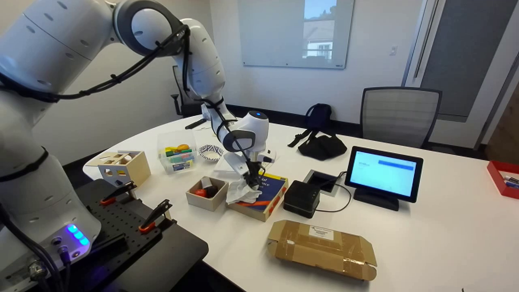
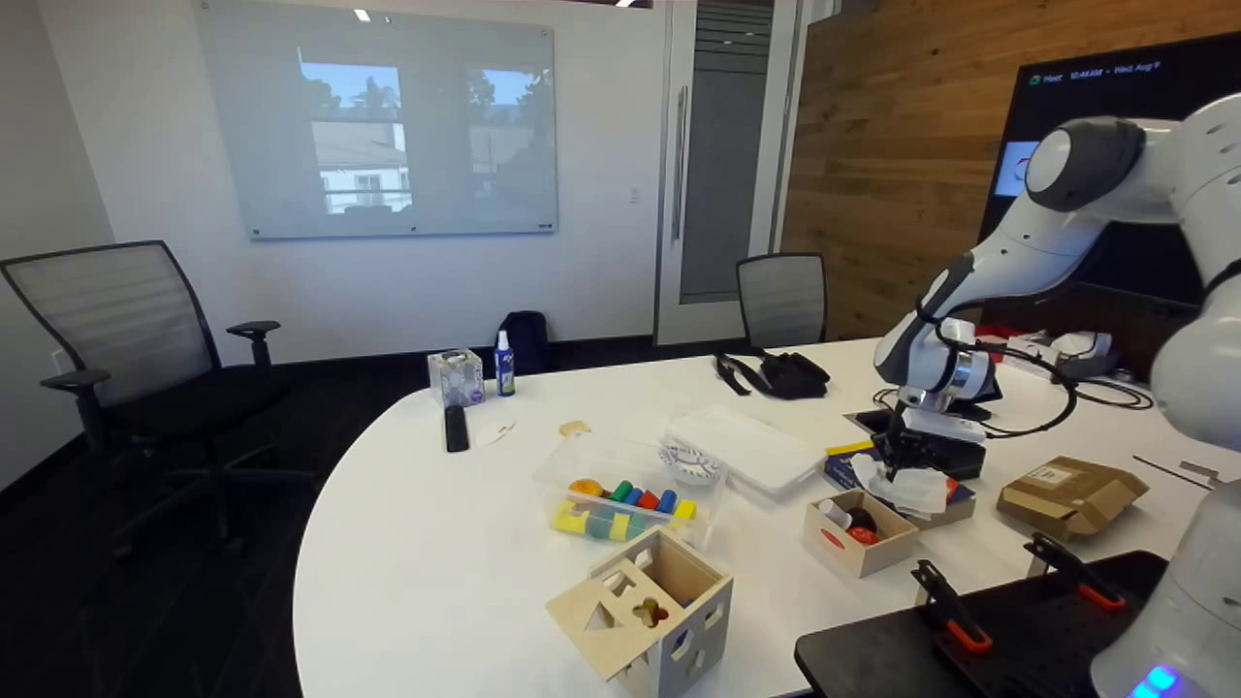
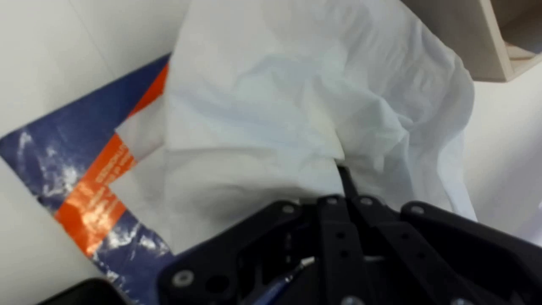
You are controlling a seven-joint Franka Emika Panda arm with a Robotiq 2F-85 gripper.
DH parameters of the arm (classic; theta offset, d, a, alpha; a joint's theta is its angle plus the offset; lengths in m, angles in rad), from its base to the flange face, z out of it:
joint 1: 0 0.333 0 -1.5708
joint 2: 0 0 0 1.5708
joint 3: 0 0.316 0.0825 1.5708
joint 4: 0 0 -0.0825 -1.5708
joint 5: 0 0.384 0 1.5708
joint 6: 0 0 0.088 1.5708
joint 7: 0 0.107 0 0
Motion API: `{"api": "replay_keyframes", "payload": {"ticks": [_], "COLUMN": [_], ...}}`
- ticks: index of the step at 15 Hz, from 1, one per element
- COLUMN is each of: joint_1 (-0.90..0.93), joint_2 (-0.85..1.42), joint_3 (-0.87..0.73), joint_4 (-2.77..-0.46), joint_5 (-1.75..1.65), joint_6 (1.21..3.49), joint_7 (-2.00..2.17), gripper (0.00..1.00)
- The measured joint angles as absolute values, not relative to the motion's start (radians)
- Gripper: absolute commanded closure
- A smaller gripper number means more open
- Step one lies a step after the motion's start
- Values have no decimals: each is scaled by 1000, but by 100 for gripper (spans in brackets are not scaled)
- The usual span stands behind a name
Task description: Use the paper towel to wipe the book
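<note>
Indoors, at a white table [image 2: 417,543], a robot's gripper [image 3: 345,183] pinches a crumpled paper towel [image 3: 262,110], jaws nearly together, the sheet draped across part of a dark blue book [image 1: 271,190] and past its edge toward an open wooden box [image 1: 200,202]. The book's title shows only in part, the letters “nce” legible; small print on its orange band [image 3: 87,207] is too blurred to make out. A tan package [image 1: 322,251] bears a white label [image 1: 321,232] too small to read, as is the text on a lit tablet [image 1: 383,172]. A wall screen [image 2: 1076,92] reads “Meet” and “Aug 9.” Around the table stand mesh-backed chairs [image 2: 111,301]; a glossy whiteboard [image 2: 436,136] reflects a building [image 2: 364,160].
</note>
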State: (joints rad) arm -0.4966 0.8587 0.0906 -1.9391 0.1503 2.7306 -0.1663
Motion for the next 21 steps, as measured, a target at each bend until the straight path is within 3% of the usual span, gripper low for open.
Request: {"api": "replay_keyframes", "payload": {"ticks": [7,14,18,21], "joint_1": [-382,-304,-301,-368], "joint_2": [832,840,844,831], "joint_3": [-72,-173,-165,-69], "joint_4": [-1985,-2061,-2067,-2066], "joint_5": [178,184,179,173], "joint_6": [2739,2975,3000,2986], "joint_7": [4,135,124,30], "gripper": [100,100,100,100]}}
